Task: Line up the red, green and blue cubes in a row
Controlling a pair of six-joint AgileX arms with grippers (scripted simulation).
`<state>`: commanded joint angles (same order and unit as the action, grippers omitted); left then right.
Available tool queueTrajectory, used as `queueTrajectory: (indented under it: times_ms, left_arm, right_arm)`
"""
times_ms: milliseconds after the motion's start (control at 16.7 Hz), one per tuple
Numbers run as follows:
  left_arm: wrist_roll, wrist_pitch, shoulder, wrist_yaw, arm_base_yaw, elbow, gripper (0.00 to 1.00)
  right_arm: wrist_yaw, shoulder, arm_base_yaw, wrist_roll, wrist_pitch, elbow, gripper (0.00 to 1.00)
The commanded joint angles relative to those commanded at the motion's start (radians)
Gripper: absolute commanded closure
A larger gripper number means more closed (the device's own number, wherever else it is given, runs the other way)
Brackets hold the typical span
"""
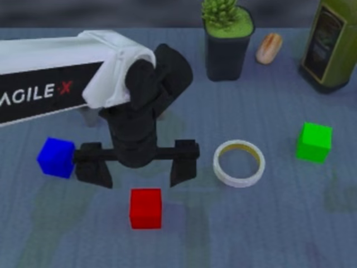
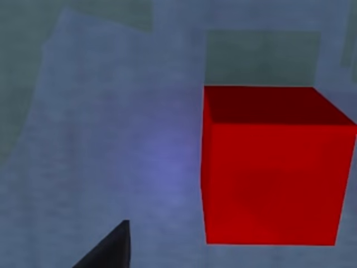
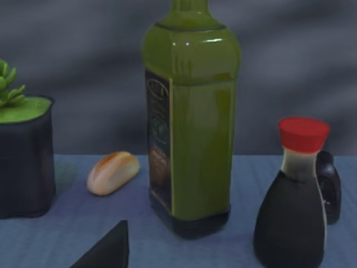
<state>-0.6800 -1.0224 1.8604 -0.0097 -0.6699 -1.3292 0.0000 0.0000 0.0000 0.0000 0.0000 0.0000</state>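
White lettering "AGILE·X" on black panel of left arm (image 1: pixel 50 89), first letter cut by frame edge. Dark label on green bottle (image 3: pixel 189 111) carries gold print, too small to read. No other legible text anywhere.

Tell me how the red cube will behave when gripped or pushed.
The red cube looks rigid, so it should hold its shape. Flat faces suit a two-finger grip. Sitting flat on the table, it would probably slide, not roll. The open left gripper hovers just behind it.
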Motion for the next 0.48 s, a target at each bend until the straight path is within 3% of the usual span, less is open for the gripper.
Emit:
queueTrajectory:
  times_ms: [240,480]
  left_arm:
    - [0.001,0.008,-0.005,-0.001,-0.001,0.011,0.00]
    - [0.010,0.086,-0.134,-0.008,0.066,0.123,0.00]
  right_arm:
    - [0.000,0.010,0.001,-0.007,-0.007,0.010,0.00]
    - [0.000,0.156,0.018,-0.100,-0.101,0.151,0.00]
